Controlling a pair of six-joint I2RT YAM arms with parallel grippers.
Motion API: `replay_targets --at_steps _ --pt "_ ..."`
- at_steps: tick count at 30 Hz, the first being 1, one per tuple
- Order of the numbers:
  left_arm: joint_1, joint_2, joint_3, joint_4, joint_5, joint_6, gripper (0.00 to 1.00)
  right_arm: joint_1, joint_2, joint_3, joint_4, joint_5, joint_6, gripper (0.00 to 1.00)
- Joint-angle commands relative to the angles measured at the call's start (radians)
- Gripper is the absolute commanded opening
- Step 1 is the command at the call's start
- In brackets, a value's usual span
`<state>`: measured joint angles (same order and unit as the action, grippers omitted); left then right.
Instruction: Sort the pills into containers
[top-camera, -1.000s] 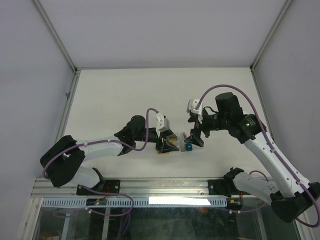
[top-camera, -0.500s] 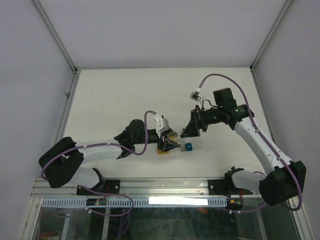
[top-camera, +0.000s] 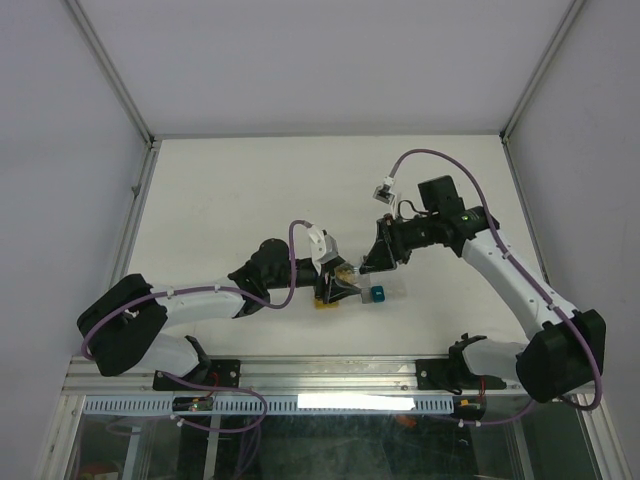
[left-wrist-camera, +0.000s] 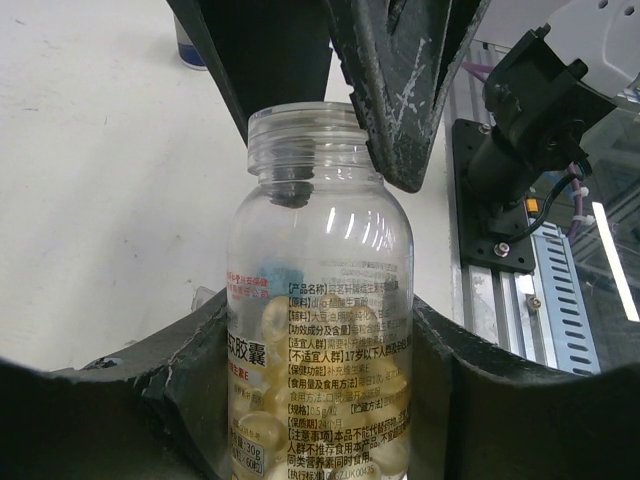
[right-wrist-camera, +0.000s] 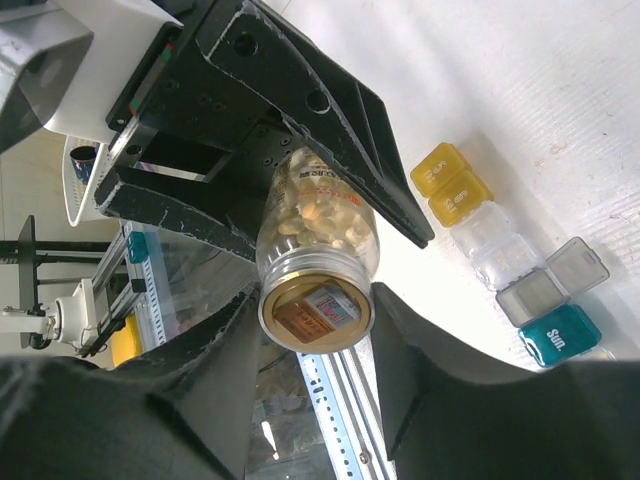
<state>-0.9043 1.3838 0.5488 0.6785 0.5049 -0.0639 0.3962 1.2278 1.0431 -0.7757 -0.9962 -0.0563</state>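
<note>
My left gripper (top-camera: 335, 285) (left-wrist-camera: 318, 345) is shut on a clear pill bottle (top-camera: 343, 272) (left-wrist-camera: 320, 330) (right-wrist-camera: 318, 250), gripping its body. The bottle is uncapped, its threaded neck bare. Yellowish pills (left-wrist-camera: 262, 322) (right-wrist-camera: 320, 215) fill its lower part. My right gripper (top-camera: 372, 262) (right-wrist-camera: 315, 310) straddles the bottle's mouth. One finger touches the rim and a thin gap shows at the other. The containers lie in a row on the table: yellow (right-wrist-camera: 450, 183) (top-camera: 322, 303), clear (right-wrist-camera: 490, 245), grey with its lid up (right-wrist-camera: 550, 285) and teal (right-wrist-camera: 560, 333) (top-camera: 377, 293).
A metal rail (top-camera: 300, 372) (left-wrist-camera: 510, 250) runs along the table's near edge, on the near side of both grippers. A small dark-blue object (left-wrist-camera: 190, 50) stands on the white table beyond the bottle. Enclosure walls (top-camera: 130, 200) close the left, right and back sides.
My right gripper has turned and shifted slightly at the bottle's mouth, and its jaws have narrowed around it. The left gripper still holds the bottle in nearly the same place.
</note>
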Motion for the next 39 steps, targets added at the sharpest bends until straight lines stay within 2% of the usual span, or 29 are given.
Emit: replay_targets --at_steps 1,4,9,10,14,16,17,21,24,27,29,32,34,37,39 --pt "-0.009 -0.017 0.024 0.063 0.001 -0.008 0.00 0.017 0.008 0.024 0.034 -0.057 0.022 0.46" --pt "-0.008 -0.011 0.032 0.051 0.010 -0.006 0.00 0.017 0.015 0.031 0.043 -0.058 0.034 0.58" --pt "-0.008 -0.005 0.040 0.045 0.014 -0.008 0.00 0.017 0.021 0.038 0.049 -0.063 0.038 0.56" --pt "-0.009 -0.006 0.040 0.044 0.014 -0.008 0.00 0.017 0.019 0.037 0.047 -0.066 0.036 0.51" --pt "-0.007 -0.005 0.047 0.041 0.019 -0.013 0.00 0.017 0.006 0.036 0.032 -0.066 -0.001 0.15" --pt "-0.006 -0.003 0.057 0.026 0.036 -0.019 0.00 0.022 0.005 0.044 0.006 -0.057 -0.054 0.04" --pt "-0.004 -0.001 0.062 0.025 0.051 -0.025 0.00 0.030 0.005 0.052 -0.026 -0.042 -0.108 0.00" --pt "0.029 0.024 0.085 0.039 0.209 -0.085 0.00 0.189 -0.023 0.087 -0.127 0.122 -0.449 0.00" --pt "0.060 0.085 0.113 0.055 0.345 -0.137 0.00 0.279 -0.082 0.066 -0.122 0.265 -0.775 0.00" --pt "0.077 0.126 0.136 0.070 0.424 -0.167 0.00 0.288 -0.100 0.040 -0.145 0.346 -1.149 0.00" --pt "0.077 0.129 0.139 0.062 0.421 -0.151 0.00 0.287 -0.078 0.047 -0.152 0.359 -1.244 0.00" --pt "0.077 0.109 0.137 0.021 0.393 -0.108 0.00 0.286 -0.070 0.069 -0.107 0.305 -1.163 0.00" --pt "0.077 0.086 0.130 -0.009 0.370 -0.081 0.00 0.287 -0.080 0.077 -0.083 0.301 -1.090 0.08" --pt "0.077 0.058 0.111 -0.015 0.345 -0.064 0.00 0.276 -0.098 0.087 -0.055 0.329 -0.928 0.49" --pt "0.077 0.053 0.104 -0.018 0.333 -0.059 0.00 0.254 -0.115 0.089 -0.048 0.320 -0.832 0.67"
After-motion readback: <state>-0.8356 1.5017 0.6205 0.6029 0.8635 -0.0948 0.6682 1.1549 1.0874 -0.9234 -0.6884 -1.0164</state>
